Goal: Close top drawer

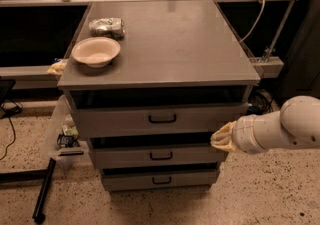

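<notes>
The top drawer [160,119] is a wide grey metal drawer with a small dark bar handle [162,118]. It stands slightly pulled out under the grey cabinet top [165,44], with a dark gap above its front. My gripper [222,138] comes in from the right on a white arm [280,129]. Its yellowish tip lies by the drawer front's lower right corner, just off or touching it. The middle drawer [160,156] and the bottom drawer [160,180] sit below.
A cream bowl [96,51] and a crumpled foil bag [106,26] lie on the cabinet top at the left. A plastic bin with clutter [62,131] stands on the floor left of the cabinet. A black pole [44,194] lies on the floor.
</notes>
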Available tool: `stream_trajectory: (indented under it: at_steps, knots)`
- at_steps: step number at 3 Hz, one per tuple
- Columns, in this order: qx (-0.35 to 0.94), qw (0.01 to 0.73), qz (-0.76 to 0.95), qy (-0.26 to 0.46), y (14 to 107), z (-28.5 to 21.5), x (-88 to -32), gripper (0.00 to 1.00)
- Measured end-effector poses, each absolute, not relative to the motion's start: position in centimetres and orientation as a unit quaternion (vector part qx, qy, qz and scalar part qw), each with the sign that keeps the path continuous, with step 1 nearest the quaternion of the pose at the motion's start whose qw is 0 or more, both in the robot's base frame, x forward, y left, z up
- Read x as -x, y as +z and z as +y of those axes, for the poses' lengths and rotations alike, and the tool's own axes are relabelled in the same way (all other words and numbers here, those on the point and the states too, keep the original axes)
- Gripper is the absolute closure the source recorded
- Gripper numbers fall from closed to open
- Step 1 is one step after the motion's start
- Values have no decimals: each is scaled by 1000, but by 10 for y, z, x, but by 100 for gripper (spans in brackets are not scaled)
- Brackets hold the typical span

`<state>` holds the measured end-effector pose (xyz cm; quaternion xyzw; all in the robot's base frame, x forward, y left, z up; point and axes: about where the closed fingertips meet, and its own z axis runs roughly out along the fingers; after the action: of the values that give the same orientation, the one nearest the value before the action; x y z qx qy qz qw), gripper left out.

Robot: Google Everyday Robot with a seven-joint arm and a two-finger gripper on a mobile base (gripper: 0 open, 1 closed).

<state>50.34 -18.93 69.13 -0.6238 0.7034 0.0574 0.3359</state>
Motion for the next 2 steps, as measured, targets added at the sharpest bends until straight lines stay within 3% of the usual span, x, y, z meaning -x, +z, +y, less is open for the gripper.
stream_trajectory:
  at_steps: [1, 2]
  knots:
    - [640, 300, 707, 18, 685, -208, -512, 100]
    - [664, 234, 708, -53, 694, -259, -523, 100]
